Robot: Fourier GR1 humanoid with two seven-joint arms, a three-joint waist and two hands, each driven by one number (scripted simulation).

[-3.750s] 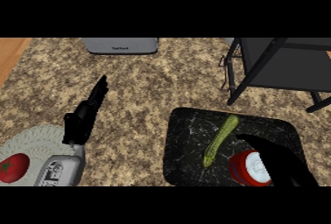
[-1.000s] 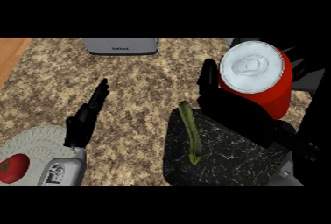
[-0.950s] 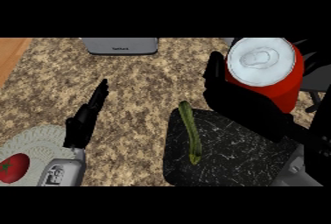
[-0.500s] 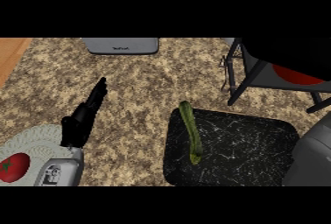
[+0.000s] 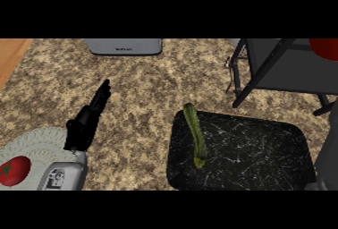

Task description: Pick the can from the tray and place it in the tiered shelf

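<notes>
Can (image 5: 325,46): only a red sliver at the upper right edge of the head view, over the top level of the tiered shelf (image 5: 284,67); set down or held, impossible to tell. Right robot hand outside the view, so no saying whether clamped on the can or apart; only the grey right forearm (image 5: 328,152) visible along the right edge, beside the tray (image 5: 251,152). Left robot hand (image 5: 87,121) at rest over the bench (image 5: 152,89), fingers straight and apart from everything, holding nothing. Outward from there: plate (image 5: 40,143) at the lower left with a tomato (image 5: 13,171) on it, a long green vegetable (image 5: 195,136) lying along the tray's left side, a grey box (image 5: 123,46) at the far edge. Judged as the placing step, close to its end. To do it well: lower the can upright onto the flat of the level, well inside the black frame posts; open only once the base sits flat; draw back straight and level, clear of the posts and of the tray below.
</notes>
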